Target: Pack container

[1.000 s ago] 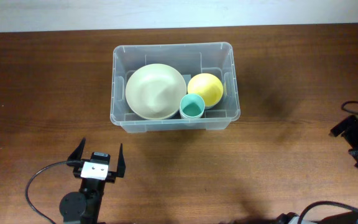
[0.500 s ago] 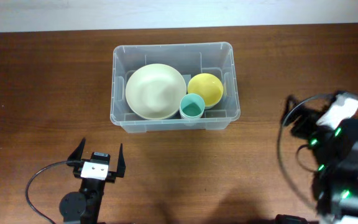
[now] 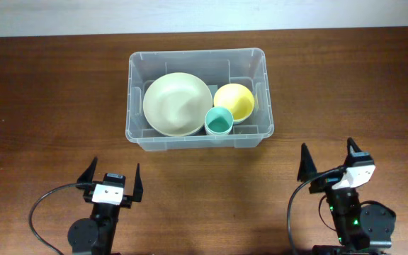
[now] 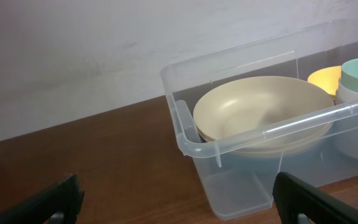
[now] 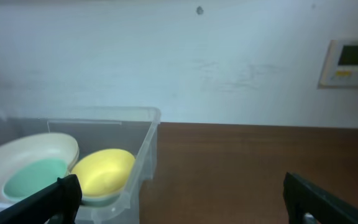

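The clear plastic container stands at the far middle of the table. Inside it lie a cream bowl, a yellow bowl and a teal cup. The container also shows in the left wrist view and the right wrist view. My left gripper is open and empty near the front left edge, well short of the container. My right gripper is open and empty at the front right, apart from the container.
The brown wooden table runs to a white wall at the back. Black cables loop beside each arm base at the front edge. A wall thermostat shows in the right wrist view.
My right arm has swung from the far right edge in toward the middle, and its gripper now points toward the back. The left arm and the container's contents have not moved.
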Robot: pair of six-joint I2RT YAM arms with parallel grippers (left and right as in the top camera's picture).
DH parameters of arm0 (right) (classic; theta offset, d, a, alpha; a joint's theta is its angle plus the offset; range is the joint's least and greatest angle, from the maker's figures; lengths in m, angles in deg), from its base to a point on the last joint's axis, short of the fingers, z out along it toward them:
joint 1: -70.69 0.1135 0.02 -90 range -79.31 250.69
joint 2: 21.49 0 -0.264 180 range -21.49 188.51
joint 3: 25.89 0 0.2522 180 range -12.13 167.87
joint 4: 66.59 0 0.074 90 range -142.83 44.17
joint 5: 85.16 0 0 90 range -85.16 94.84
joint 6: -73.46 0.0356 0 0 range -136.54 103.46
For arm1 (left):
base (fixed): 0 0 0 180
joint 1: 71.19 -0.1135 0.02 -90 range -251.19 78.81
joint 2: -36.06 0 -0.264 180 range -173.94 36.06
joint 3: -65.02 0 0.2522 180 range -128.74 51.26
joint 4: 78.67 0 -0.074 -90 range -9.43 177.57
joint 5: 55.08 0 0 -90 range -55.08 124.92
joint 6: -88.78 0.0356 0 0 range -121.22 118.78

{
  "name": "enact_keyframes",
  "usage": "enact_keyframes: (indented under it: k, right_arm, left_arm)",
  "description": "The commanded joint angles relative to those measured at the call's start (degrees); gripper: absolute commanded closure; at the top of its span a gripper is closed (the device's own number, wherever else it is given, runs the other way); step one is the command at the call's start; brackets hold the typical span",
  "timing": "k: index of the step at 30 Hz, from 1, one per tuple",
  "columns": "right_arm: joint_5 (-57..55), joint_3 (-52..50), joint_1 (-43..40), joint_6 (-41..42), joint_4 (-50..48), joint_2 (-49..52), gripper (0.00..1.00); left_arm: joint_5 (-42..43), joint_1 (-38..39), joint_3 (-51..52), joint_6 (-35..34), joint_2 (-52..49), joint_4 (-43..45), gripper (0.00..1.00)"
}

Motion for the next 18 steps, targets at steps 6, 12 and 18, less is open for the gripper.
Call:
enact_keyframes:
  k: [6, 12, 18]
  right_arm:
    - [2.34, -5.42, 0.57, -4.92, -3.96, -5.49, 0.01]
    - [1.09, -8.68, 0.55, -4.92, -12.13, -7.67, 0.01]
    - [1.09, -12.24, 0.57, -4.92, -15.37, -9.79, 0.01]
  left_arm:
    - [-0.22, -0.33, 0.33, 0.44, 0.37, -0.07, 0.00]
    - [-0.22, -0.33, 0.33, 0.44, 0.37, -0.07, 0.00]
    - [-0.22, -0.33, 0.33, 0.44, 0.37, -0.07, 0.00]
